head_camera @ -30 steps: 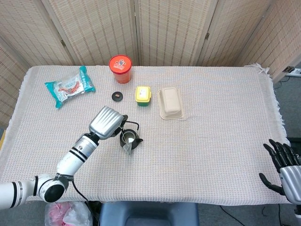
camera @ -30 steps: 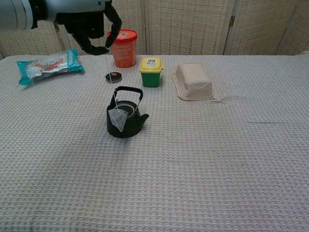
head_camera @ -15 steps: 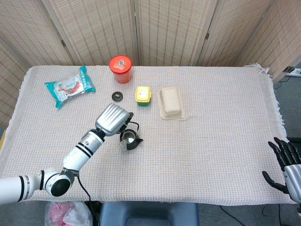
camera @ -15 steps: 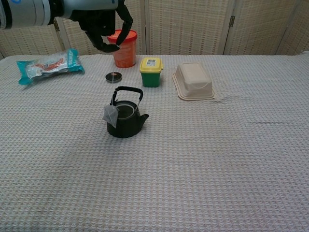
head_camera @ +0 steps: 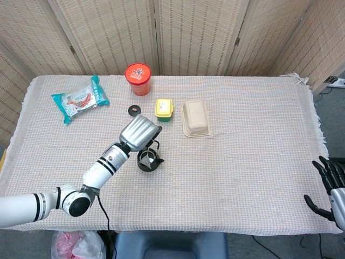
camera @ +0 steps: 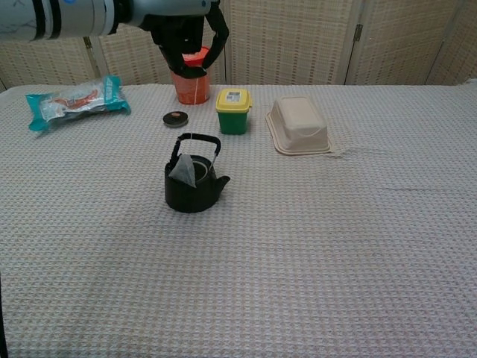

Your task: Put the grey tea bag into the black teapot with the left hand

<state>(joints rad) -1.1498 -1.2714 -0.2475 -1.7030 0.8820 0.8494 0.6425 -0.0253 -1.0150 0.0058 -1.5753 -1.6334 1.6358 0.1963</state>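
Note:
The black teapot (camera: 192, 188) stands open on the cloth, handle upright, left of centre; in the head view the teapot (head_camera: 149, 161) sits just below my left hand (head_camera: 140, 131). High above the pot, my left hand (camera: 190, 33) pinches a thin string. From it hangs the grey tea bag (camera: 183, 170), at the left side of the pot's mouth under the handle. Whether the bag touches the rim I cannot tell. My right hand (head_camera: 331, 190) shows at the lower right corner off the table, fingers apart, holding nothing.
The teapot's small black lid (camera: 176, 118) lies behind the pot. A red tub (camera: 191, 83), a yellow-lidded green box (camera: 234, 110) and a beige container (camera: 299, 124) stand in a row at the back. A snack packet (camera: 74, 101) lies far left.
My left hand has moved right, to above the teapot. The tea bag rose from the pot's front wall to its mouth. My right hand has hardly moved.

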